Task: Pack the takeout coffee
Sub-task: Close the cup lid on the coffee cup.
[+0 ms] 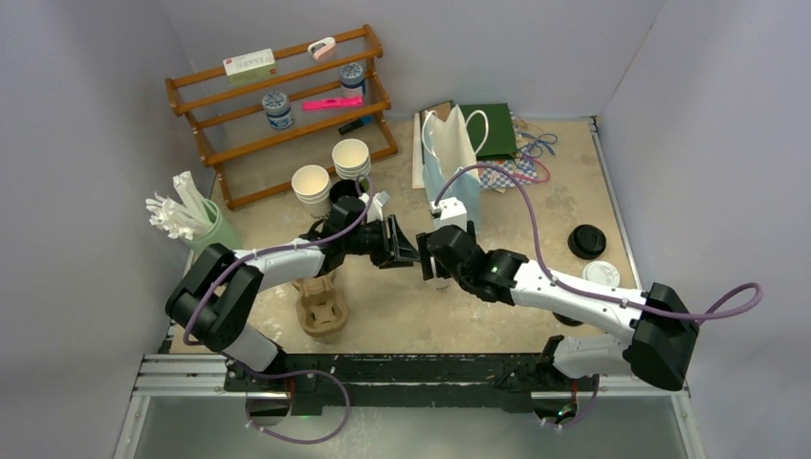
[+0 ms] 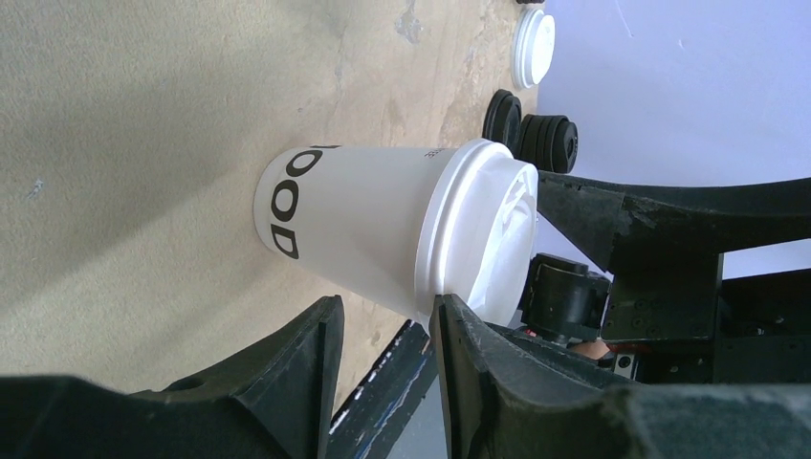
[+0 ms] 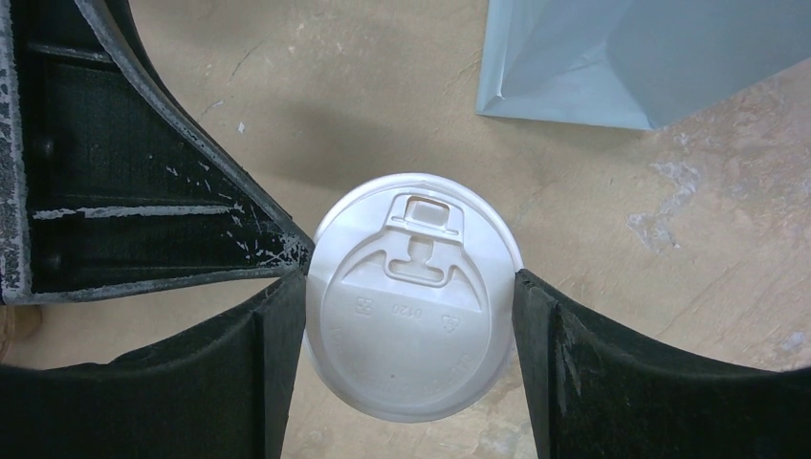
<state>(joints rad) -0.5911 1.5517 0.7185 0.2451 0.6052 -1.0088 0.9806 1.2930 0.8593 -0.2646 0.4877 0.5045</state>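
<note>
We see right gripper point(image 3: 409, 282) clamping white cup point(image 2: 354, 225) at lid point(image 3: 411, 325) rim; left gripper point(image 2: 387, 316) parted, empty. Cup likely light, crushable (rim stiffest): squeeze gently there.

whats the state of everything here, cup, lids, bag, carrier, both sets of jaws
white cup, upright, lid on
right gripper, jaws closed on the cup's lid rim
left gripper, jaws open, holding nothing
paper bag, standing, top open
cup carrier, no cup in the slots that show
black lid, lying loose
spare white lid, lying loose
</note>
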